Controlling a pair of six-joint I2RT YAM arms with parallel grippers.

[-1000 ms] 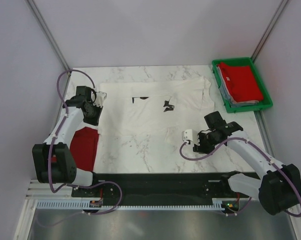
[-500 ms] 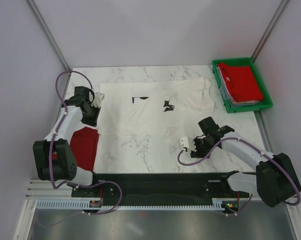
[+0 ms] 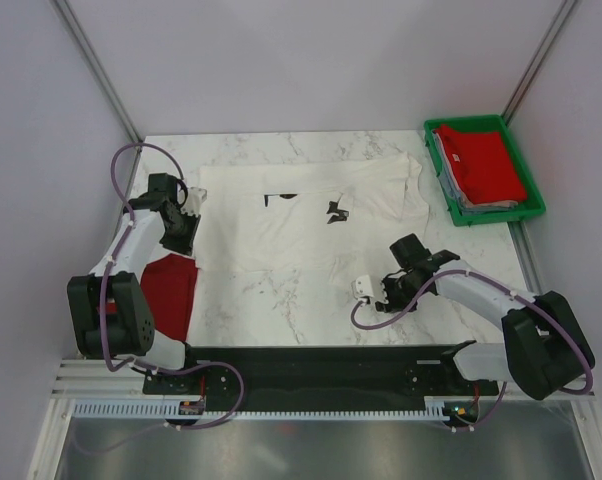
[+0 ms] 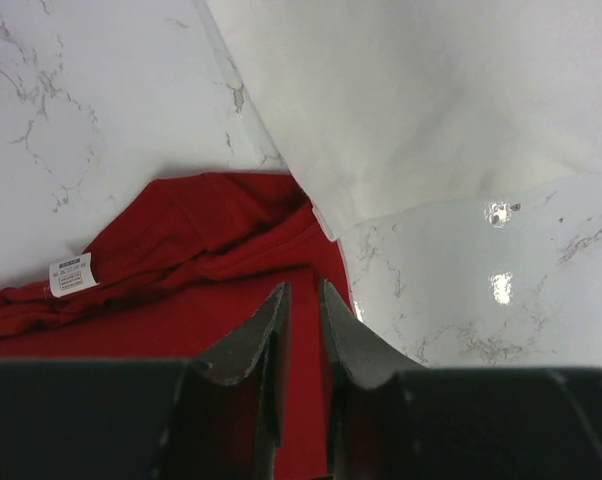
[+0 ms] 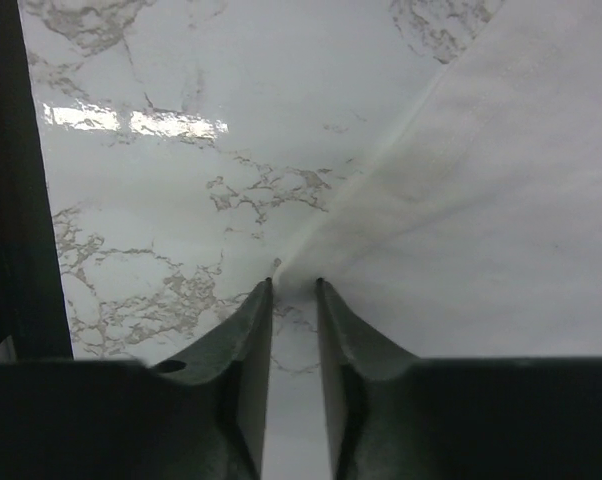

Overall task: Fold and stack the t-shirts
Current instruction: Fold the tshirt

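A white t-shirt (image 3: 301, 215) with small dark marks lies spread flat across the middle of the marble table. A red t-shirt (image 3: 169, 290) lies folded at the near left, its label showing. My left gripper (image 3: 184, 240) hangs over the red t-shirt (image 4: 181, 260) beside the white t-shirt's (image 4: 431, 100) corner. Its jaws (image 4: 303, 287) are a narrow gap apart and hold nothing. My right gripper (image 3: 389, 292) is low at the white t-shirt's near right hem. Its jaws (image 5: 294, 282) are narrowly open, and the puckered edge of the white t-shirt (image 5: 501, 200) sits right at the tips.
A green tray (image 3: 465, 120) at the back right holds folded red t-shirts (image 3: 486, 165) on lighter ones. Grey walls close in on three sides. Bare marble shows in front of the white t-shirt.
My right gripper has moved left and down to the white t-shirt's near hem, and its jaws have narrowed. The left arm has shifted only slightly.
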